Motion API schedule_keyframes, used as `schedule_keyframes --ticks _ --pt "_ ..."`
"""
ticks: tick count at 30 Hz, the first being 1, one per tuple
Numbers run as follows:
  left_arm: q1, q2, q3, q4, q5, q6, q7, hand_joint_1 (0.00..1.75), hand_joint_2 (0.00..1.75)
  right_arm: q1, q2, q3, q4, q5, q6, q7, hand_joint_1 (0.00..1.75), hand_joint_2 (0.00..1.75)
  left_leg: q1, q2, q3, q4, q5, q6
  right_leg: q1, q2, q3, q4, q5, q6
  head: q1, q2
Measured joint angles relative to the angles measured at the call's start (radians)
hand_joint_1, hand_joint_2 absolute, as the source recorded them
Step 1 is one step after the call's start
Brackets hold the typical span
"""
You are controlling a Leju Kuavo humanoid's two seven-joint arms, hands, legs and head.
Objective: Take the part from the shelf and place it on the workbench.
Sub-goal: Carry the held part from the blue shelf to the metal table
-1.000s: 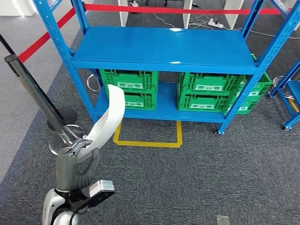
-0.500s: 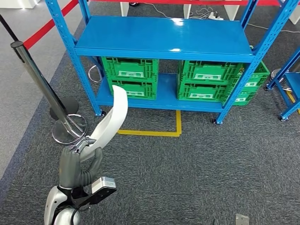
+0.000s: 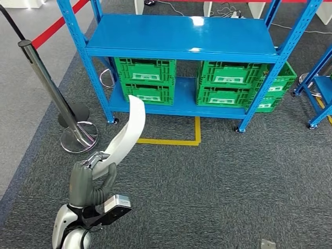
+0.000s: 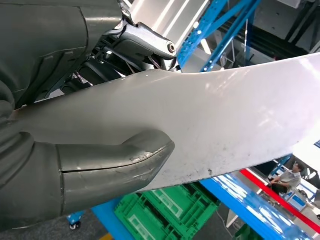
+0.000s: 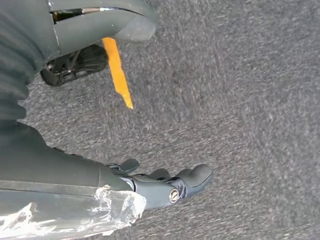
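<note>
Held: white curved part [image 3: 127, 132], a long bent strip, lower end wrapped by the left robot hand [image 3: 86, 182], upper end rising up and toward the shelf [image 3: 180, 39], tip overlapping the shelf's bottom deck in the head view. Clear of the floor, well in front of the shelf, off its left post. Fingers curled round the part's base, thumb across the near face.

From the left wrist: thick grey thumb [image 4: 113, 167] pressed flat on the part [image 4: 211, 120], darker fingers [image 4: 147, 42] behind its far side, so closed tight on it. Scuff marks and specks along the part's edge, plain here, too small to tell from the head. Beyond the part, green crates [image 4: 170, 212] and blue shelf framing [image 4: 211, 25], with a seated person [image 4: 288, 179] far back by a red strip.

Right robot hand [image 5: 151, 185] hanging over grey carpet [image 5: 245, 100], fingers apart and lightly bent, nothing in them; clear tape wrinkled round the forearm cover. Yellow floor tape [image 5: 117, 72] just past the hand.

On the shelf's lower deck, green crates [image 3: 147, 80] in two stacks, more at the right end. In front of the shelf, a yellow tape outline [image 3: 172, 140] on the carpet. Left of the shelf, a steel stanchion [image 3: 58, 98] with red belt [image 3: 55, 26].
</note>
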Motion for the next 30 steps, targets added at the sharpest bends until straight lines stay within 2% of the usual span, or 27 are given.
schedule_keyframes --ticks 1,2,3,5,6,7,8,9,11,12,14,16,18,20,21,22,23,24,26,27,28,29,30 --pt "0.000 0.000 0.000 0.000 0.000 -0.001 0.000 1.75 1.75 0.001 0.000 -0.002 0.000 0.003 0.000 0.000 0.00 1.75 0.000 0.000 -0.004 0.003 -0.001 -0.005 -0.002 0.001 -0.003 -0.003 0.003 -0.006 0.000 0.000" --pt "-0.001 0.000 0.000 0.001 0.000 -0.003 0.000 1.75 1.75 0.000 0.000 -0.004 0.001 0.006 0.000 0.001 0.00 1.75 0.000 -0.001 -0.011 0.015 -0.015 -0.010 -0.004 0.003 -0.007 -0.005 0.007 -0.015 -0.001 0.000" --pt "-0.002 0.000 0.000 0.002 0.001 -0.005 -0.001 1.75 1.75 0.000 0.000 -0.007 0.001 0.009 0.000 0.001 0.00 1.75 0.001 -0.003 -0.024 0.047 -0.042 -0.016 -0.006 0.006 -0.010 -0.007 0.012 -0.024 -0.003 0.000" --pt "-0.002 0.001 0.000 0.006 0.000 -0.006 -0.001 1.75 1.75 -0.001 0.000 -0.014 0.001 0.015 0.001 0.003 0.00 1.75 0.005 -0.005 -0.071 0.169 -0.119 -0.024 -0.005 0.011 -0.018 -0.008 0.020 -0.037 -0.006 0.000" --pt "-0.002 0.001 0.000 0.008 0.000 -0.006 -0.001 1.75 1.75 -0.001 0.000 -0.018 0.002 0.018 0.000 0.004 0.00 1.75 0.006 -0.005 -0.095 0.236 -0.149 -0.026 -0.003 0.015 -0.023 -0.007 0.023 -0.040 -0.006 0.000" --pt "-0.002 0.002 0.000 0.011 0.000 -0.007 -0.001 1.75 1.75 0.000 0.000 -0.021 0.002 0.021 0.000 0.005 0.00 1.75 0.007 -0.005 -0.108 0.280 -0.162 -0.026 -0.001 0.020 -0.028 -0.005 0.026 -0.042 -0.006 0.000" --pt "-0.002 0.002 0.000 0.013 0.000 -0.008 -0.001 1.75 1.75 0.001 0.000 -0.023 0.002 0.025 0.000 0.005 0.00 1.75 0.007 -0.005 -0.104 0.290 -0.155 -0.024 0.001 0.026 -0.032 -0.003 0.028 -0.042 -0.006 0.000" --pt "-0.002 0.002 0.000 0.015 0.001 -0.011 0.000 1.75 1.75 0.001 0.000 -0.025 0.002 0.030 0.001 0.005 0.00 1.75 0.006 -0.009 -0.081 0.259 -0.130 -0.020 0.003 0.035 -0.035 0.000 0.030 -0.042 -0.006 0.000" --pt "-0.002 0.002 0.000 0.016 0.009 -0.021 0.001 1.75 1.75 0.000 0.001 -0.030 0.002 0.041 0.005 0.005 0.00 1.75 0.006 -0.035 -0.002 0.132 -0.071 -0.003 0.007 0.053 -0.039 0.006 0.031 -0.042 -0.005 0.000" --pt "-0.002 0.001 0.000 0.016 0.018 -0.025 0.000 1.75 1.75 -0.002 0.002 -0.033 0.002 0.048 0.006 0.006 0.00 1.75 0.007 -0.052 0.031 0.074 -0.055 0.004 0.008 0.062 -0.042 0.008 0.032 -0.040 -0.005 0.000" --pt "-0.002 0.001 0.001 0.017 0.040 -0.031 -0.001 1.75 1.75 -0.003 0.003 -0.042 0.002 0.057 0.008 0.008 0.00 1.75 0.006 -0.069 0.061 0.022 -0.054 0.010 0.006 0.079 -0.049 0.010 0.038 -0.031 -0.005 0.000" --pt "-0.005 -0.002 0.002 0.019 0.050 -0.032 -0.003 1.75 1.75 -0.001 0.003 -0.050 0.002 0.063 0.008 0.012 0.00 1.75 0.007 -0.053 0.064 0.004 -0.052 0.011 0.004 0.090 -0.058 0.012 0.041 -0.019 -0.005 0.000" --pt "-0.008 -0.007 0.003 0.020 0.054 -0.033 -0.005 1.75 1.75 0.000 0.003 -0.054 0.002 0.066 0.008 0.016 0.00 1.75 0.013 -0.031 0.066 -0.016 -0.049 0.018 0.005 0.062 -0.083 0.046 0.016 -0.009 0.001 0.000" --pt "-0.007 -0.010 0.004 0.022 0.058 -0.036 -0.006 1.75 1.75 -0.003 0.003 -0.058 0.002 0.071 0.008 0.018 0.00 1.75 0.015 -0.007 0.063 -0.022 -0.045 0.024 0.002 0.020 -0.138 0.158 -0.045 0.003 0.008 0.000" --pt "-0.007 -0.010 0.005 0.024 0.061 -0.039 -0.007 1.75 1.75 -0.005 0.003 -0.062 0.002 0.074 0.007 0.020 0.00 1.75 0.014 0.005 0.062 -0.021 -0.045 0.024 -0.001 0.011 -0.170 0.228 -0.074 0.009 0.010 0.000" --pt "-0.007 -0.010 0.007 0.026 0.064 -0.041 -0.007 1.75 1.75 -0.005 0.003 -0.067 0.002 0.077 0.006 0.023 0.00 1.75 0.014 0.018 0.060 -0.021 -0.045 0.024 -0.004 0.007 -0.192 0.279 -0.089 0.015 0.010 0.000" --pt "-0.007 -0.010 0.008 0.029 0.069 -0.045 -0.007 1.75 1.75 -0.005 0.003 -0.072 0.002 0.081 0.004 0.026 0.00 1.75 0.014 0.029 0.060 -0.020 -0.045 0.023 -0.006 0.005 -0.199 0.297 -0.085 0.019 0.010 0.000" --pt "-0.008 -0.011 0.009 0.031 0.075 -0.047 -0.009 1.75 1.75 -0.004 0.003 -0.077 0.002 0.085 0.002 0.030 0.00 1.75 0.014 0.040 0.061 -0.019 -0.045 0.023 -0.008 0.000 -0.184 0.271 -0.062 0.022 0.011 0.000" --pt "-0.010 -0.014 0.011 0.033 0.086 -0.052 -0.013 1.75 1.75 -0.005 0.003 -0.086 0.002 0.092 -0.001 0.036 0.00 1.75 0.014 0.061 0.062 -0.015 -0.047 0.017 -0.010 -0.029 -0.111 0.131 0.003 0.026 0.010 0.000" --pt "-0.013 -0.016 0.013 0.033 0.091 -0.055 -0.015 1.75 1.75 -0.008 0.003 -0.089 0.002 0.095 -0.002 0.038 0.00 1.75 0.012 0.069 0.061 -0.011 -0.049 0.012 -0.008 -0.045 -0.079 0.068 0.025 0.022 0.011 0.000" --pt "-0.015 -0.017 0.014 0.033 0.097 -0.061 -0.017 1.75 1.75 -0.011 0.003 -0.092 0.003 0.099 -0.003 0.043 0.00 1.75 0.009 0.076 0.059 -0.007 -0.050 0.006 -0.006 -0.055 -0.059 0.029 0.035 0.016 0.011 0.000" --pt "-0.016 -0.018 0.015 0.033 0.104 -0.069 -0.018 1.75 1.75 -0.013 0.004 -0.095 0.003 0.103 -0.004 0.050 0.00 1.75 0.006 0.083 0.057 -0.004 -0.050 0.001 -0.003 -0.058 -0.055 0.019 0.032 0.008 0.011 0.000" --pt "-0.018 -0.018 0.016 0.034 0.112 -0.076 -0.021 1.75 1.75 -0.014 0.004 -0.098 0.004 0.109 -0.006 0.059 0.00 1.75 0.004 0.090 0.056 -0.001 -0.049 -0.004 -0.002 -0.048 -0.059 0.020 0.035 -0.001 0.012 0.000"
